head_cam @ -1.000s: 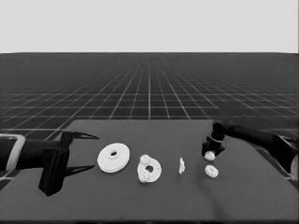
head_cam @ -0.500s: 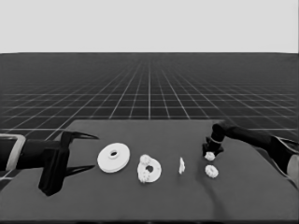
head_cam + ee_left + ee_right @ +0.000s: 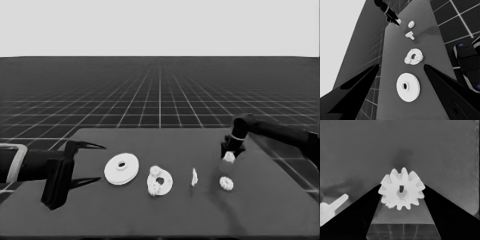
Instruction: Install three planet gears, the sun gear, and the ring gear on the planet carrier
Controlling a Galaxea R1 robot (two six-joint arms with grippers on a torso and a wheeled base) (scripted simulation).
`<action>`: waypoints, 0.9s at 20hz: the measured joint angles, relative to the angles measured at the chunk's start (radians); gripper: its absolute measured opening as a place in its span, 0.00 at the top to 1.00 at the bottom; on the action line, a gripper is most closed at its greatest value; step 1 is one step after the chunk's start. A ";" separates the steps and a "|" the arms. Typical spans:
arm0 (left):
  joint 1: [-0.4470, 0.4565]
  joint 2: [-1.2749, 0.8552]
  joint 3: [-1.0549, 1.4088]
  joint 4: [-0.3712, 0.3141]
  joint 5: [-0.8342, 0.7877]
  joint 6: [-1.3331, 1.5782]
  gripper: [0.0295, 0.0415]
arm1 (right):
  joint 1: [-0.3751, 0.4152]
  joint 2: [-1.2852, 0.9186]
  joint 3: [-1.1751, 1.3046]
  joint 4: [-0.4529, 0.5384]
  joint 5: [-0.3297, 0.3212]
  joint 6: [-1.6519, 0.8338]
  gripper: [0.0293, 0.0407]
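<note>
I have the right gripper (image 3: 229,156) at the frame's right, fingers clamped on a small white toothed gear (image 3: 401,189); next, carry it left to the smaller white round part (image 3: 160,181).

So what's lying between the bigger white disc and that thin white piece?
The smaller round part, with small gears on it, lies between the larger round part and the thin white piece, seen in head view.

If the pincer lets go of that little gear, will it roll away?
Probably not far. The gear between the right pincer's fingers is round, so it might roll on edge, but its teeth would likely catch and tip it flat, like the other gear lying on the table. It looks stiff.
</note>
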 joint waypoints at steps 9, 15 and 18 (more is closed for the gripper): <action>0.000 0.000 0.000 0.000 0.000 0.000 0.25 | -0.001 0.258 0.531 -0.092 -0.100 0.803 0.83; 0.000 0.000 0.000 0.000 0.000 0.000 0.25 | -0.006 0.466 0.402 -0.091 -0.114 0.866 0.83; 0.000 0.000 0.000 0.000 0.000 0.000 0.25 | -0.109 0.487 0.340 -0.190 -0.084 0.832 0.83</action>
